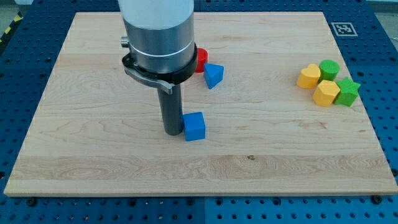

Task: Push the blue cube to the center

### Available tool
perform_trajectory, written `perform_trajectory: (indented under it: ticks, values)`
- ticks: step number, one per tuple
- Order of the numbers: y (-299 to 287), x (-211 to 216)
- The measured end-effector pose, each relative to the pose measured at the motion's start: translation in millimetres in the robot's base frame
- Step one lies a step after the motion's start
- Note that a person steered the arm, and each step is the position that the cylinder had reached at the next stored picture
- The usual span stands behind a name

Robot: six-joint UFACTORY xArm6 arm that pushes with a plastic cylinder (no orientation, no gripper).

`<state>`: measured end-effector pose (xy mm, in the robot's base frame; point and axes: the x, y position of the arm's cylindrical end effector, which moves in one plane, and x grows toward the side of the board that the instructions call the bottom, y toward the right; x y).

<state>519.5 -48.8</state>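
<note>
Contact looks made or all but made: my tip (172,132) stands just left of the blue cube (194,126), a little below and left of the frame's middle, and I cannot tell whether a sliver of gap remains. No jaws exist on this rig, only the straight dark rod, so nothing opens, closes or holds; the cube can only be shoved from one side.

The blue cube sits flat on the wooden board (93,155), slightly rotated, its left face toward the rod. It looks small, rigid and light, likely to slide easily on the smooth wood and just as likely to spin if pressed off-centre. I judge the best place to bear on it is the middle of a face, low down, pushing slowly so it does not skate away or twist round the rod. The centre lies only a short way to its upper right.

Further out, a blue wedge-like block (213,75) lies above, near a red block (201,60) mostly hidden behind the arm. Far right, well apart, cluster two yellow blocks (308,76) (326,93), a green cylinder (329,69) and a green star (347,92).
</note>
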Motion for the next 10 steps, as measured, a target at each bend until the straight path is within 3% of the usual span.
perform_trajectory:
  ticks: [3, 5, 8, 10]
  values:
    - [2.2, 30.9]
    - [72.9, 38.1]
    - [75.1, 24.2]
    - [44.3, 29.4]
